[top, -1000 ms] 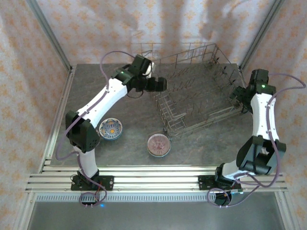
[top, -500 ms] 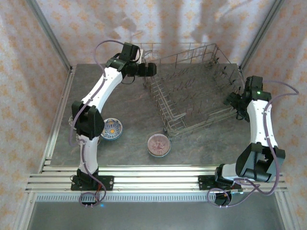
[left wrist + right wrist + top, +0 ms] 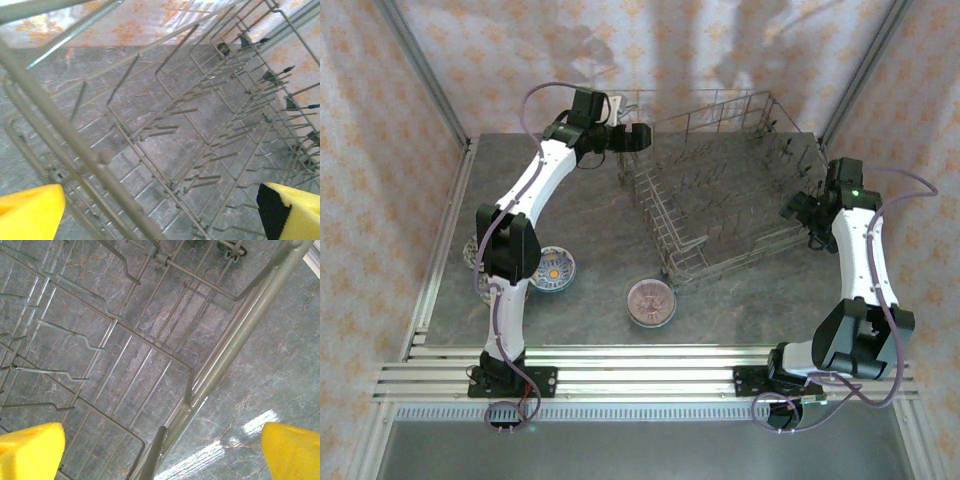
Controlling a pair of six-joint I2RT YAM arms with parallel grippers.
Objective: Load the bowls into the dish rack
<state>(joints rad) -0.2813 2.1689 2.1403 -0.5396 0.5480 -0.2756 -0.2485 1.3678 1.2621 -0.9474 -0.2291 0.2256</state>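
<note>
The left claw [image 3: 638, 136] is held wide at the far-left corner of the dish rack [image 3: 672, 240], the right claw [image 3: 792, 207] wide at its right rim. A pink bowl [image 3: 651, 302] and a blue bowl [image 3: 552, 268] are set before the rack.

White arm links [image 3: 535, 185] with black joints, mauve cables (looped loosely), yellow finger pads [image 3: 30, 210].

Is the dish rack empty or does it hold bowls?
Empty: only bare tines inside the dish rack; the pink bowl and blue-white bowl sit outside it.
</note>
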